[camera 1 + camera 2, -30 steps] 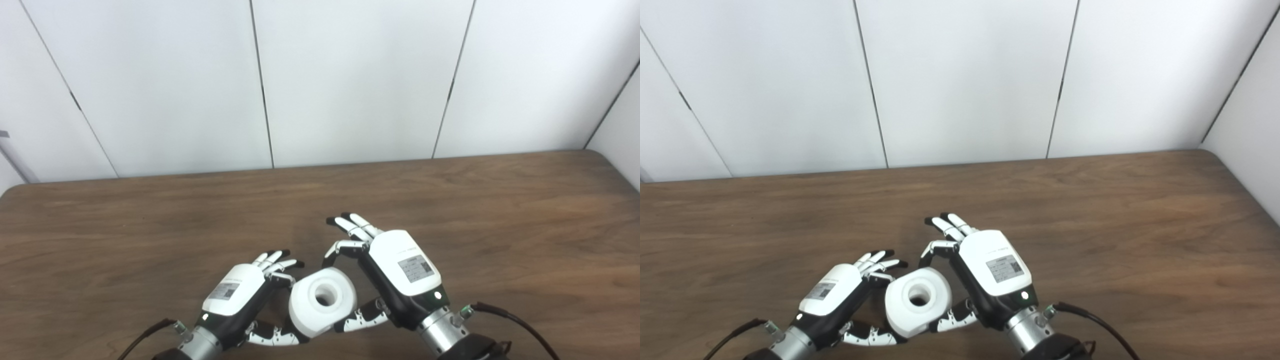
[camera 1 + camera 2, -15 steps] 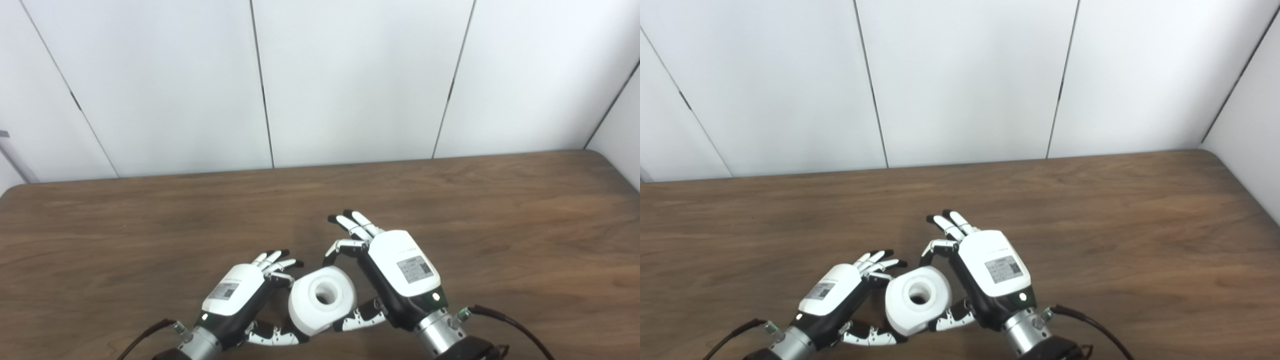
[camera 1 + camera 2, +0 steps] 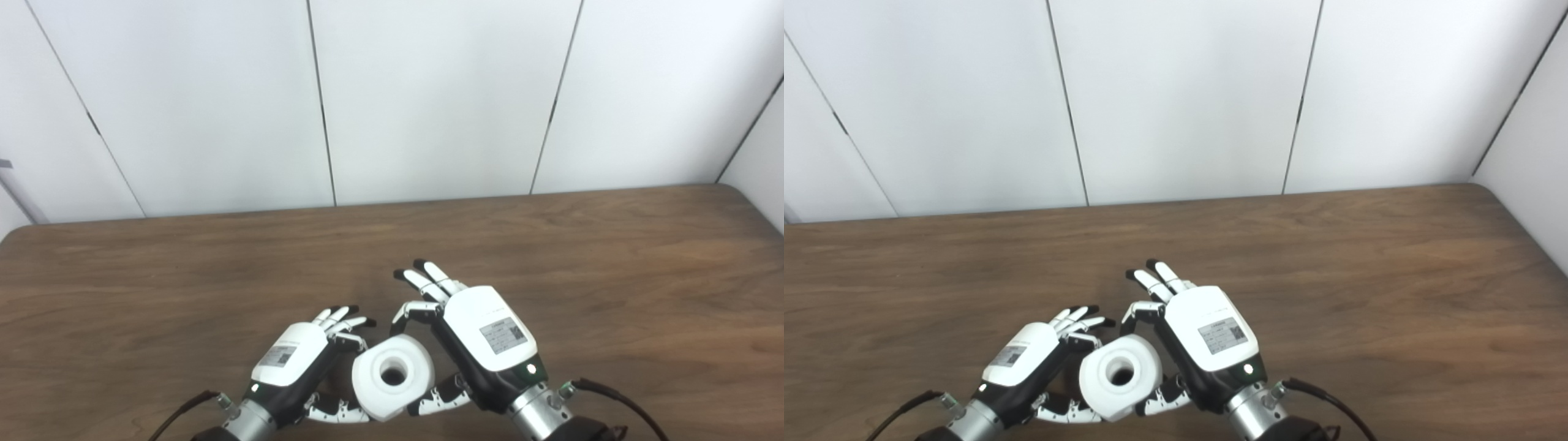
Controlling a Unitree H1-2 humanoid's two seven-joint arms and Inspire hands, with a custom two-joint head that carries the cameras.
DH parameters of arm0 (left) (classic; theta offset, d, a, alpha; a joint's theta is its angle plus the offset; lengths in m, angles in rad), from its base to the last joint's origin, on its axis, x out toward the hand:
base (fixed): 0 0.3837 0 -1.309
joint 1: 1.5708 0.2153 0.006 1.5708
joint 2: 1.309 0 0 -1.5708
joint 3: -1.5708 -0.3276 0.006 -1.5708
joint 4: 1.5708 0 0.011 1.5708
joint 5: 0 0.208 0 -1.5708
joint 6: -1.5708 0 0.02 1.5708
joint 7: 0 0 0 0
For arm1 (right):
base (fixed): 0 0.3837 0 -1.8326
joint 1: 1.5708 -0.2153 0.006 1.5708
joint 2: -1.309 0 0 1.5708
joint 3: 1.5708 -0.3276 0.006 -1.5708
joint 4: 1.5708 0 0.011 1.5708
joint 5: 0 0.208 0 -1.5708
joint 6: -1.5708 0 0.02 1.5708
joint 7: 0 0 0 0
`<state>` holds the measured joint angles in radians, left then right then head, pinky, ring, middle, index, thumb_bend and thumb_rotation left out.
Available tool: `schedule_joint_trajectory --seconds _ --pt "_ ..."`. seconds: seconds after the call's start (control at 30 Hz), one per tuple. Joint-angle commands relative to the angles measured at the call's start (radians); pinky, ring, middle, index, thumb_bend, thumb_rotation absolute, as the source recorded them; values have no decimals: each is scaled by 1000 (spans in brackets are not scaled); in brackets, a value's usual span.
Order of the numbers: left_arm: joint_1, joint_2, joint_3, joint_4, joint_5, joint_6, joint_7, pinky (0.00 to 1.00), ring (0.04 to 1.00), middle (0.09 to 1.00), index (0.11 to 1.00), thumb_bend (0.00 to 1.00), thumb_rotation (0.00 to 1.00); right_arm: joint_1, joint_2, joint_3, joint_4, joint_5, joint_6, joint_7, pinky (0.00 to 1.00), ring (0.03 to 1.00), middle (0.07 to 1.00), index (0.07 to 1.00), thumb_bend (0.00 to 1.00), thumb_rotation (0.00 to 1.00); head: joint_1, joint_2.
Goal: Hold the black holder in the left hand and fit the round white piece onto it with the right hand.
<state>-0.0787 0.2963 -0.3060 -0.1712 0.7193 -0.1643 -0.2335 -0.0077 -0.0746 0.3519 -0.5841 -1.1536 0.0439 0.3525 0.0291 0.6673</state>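
White round plastic piece has dipped toward the frame's bottom centre, held between right hand and left hand.

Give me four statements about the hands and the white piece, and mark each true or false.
1. The round white piece sits between the left hand and the right hand. True.
2. The white piece is solid, with no hole. False: a round hole shows in its middle.
3. The right hand rests far off at the table's right edge. False: it is against the piece.
4. The table is brown wood. True.
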Motion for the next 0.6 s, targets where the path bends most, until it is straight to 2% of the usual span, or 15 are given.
schedule_joint_trajectory --seconds 0.0,0.27,0.47,0.57 --pt "-18 -11 -11 -20 15 -4 15 1000 974 884 480 515 50 -15 3 3 -34 1 -13 30 790 957 902 478 513 151 2 1" --pt "-16 -25 -17 -18 29 -9 28 1000 968 878 480 515 50 -29 2 0 -43 -8 -16 85 782 955 890 479 514 145 7 4" --pt "-10 -29 -20 -22 34 -8 37 1000 968 878 480 515 51 -21 -2 -4 -32 -8 -22 77 766 942 886 479 515 144 7 3" --pt "-5 -30 -21 -27 37 -2 36 1000 971 879 480 515 50 -14 -2 -17 -6 -2 -18 46 780 944 892 479 516 144 7 2"
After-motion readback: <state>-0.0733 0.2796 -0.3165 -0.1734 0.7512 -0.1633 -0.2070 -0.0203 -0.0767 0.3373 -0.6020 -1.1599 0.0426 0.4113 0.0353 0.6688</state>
